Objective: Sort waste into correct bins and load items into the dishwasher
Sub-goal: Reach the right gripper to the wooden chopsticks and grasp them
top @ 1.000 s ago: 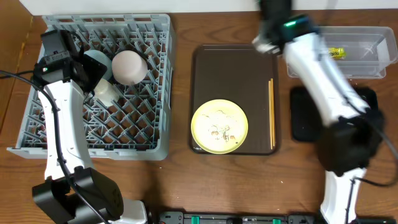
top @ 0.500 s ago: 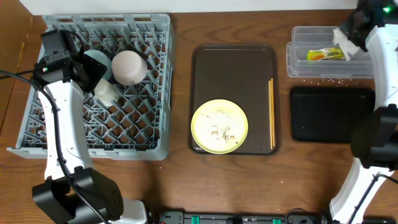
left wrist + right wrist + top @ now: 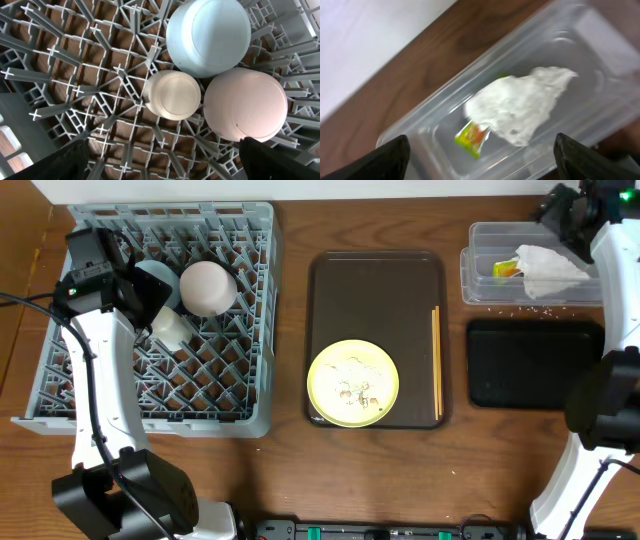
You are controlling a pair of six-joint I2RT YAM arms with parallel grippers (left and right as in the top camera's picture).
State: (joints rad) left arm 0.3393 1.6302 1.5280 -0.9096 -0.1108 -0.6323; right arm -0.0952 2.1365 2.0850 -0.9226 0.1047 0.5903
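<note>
The crumpled white tissue lies loose in the clear tub, partly over a yellow-green and orange snack packet. My right gripper hovers open just above the tub's far right end. In the right wrist view the tissue rests on the tub floor, between and beyond the spread fingertips. My left gripper hangs open over the grey dish rack, above the blue bowl, pink bowl and white cup, all upside down. The yellow plate carries crumbs. Chopsticks lie beside it.
Plate and chopsticks sit on a dark brown serving tray at the table's middle. A shallow black tray lies in front of the clear tub. Small crumbs dot the wood between them.
My right arm swung from over the brown tray to the clear tub, then its gripper opened and the tissue dropped into the tub. The left arm stayed still.
</note>
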